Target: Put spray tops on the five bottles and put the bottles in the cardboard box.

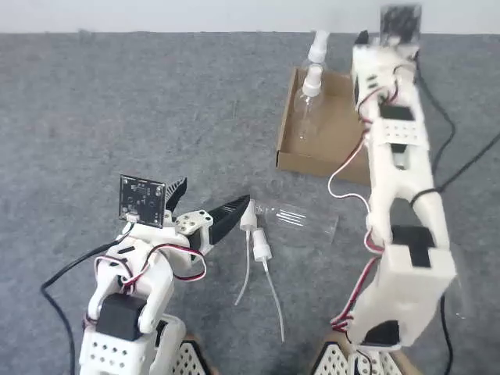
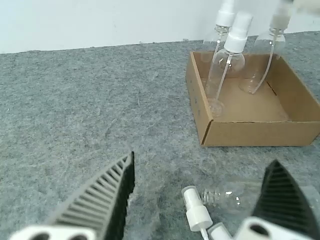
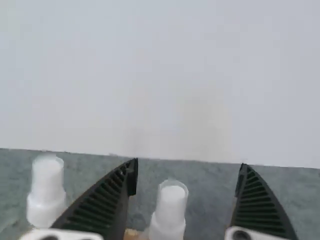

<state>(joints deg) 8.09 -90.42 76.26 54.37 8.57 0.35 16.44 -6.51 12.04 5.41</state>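
Bottles part-boxed, one lying capless on worktop.
Seemingly three topped bottles (image 2: 227, 70) stand in box (image 2: 250, 132); right gripper (image 3: 189, 163) spread above their tops. Left gripper (image 2: 202, 159) spread by lying bottle (image 2: 227, 195) and loose tops (image 1: 258, 242), held still above the worktop.

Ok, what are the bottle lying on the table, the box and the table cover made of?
Lying bottle: clear, glossy, likely plastic; the cover shows through, with glints. Box: matte brown cardboard, folded corners. Table cover: grey felt-like fabric, fuzzy mottled fibres.
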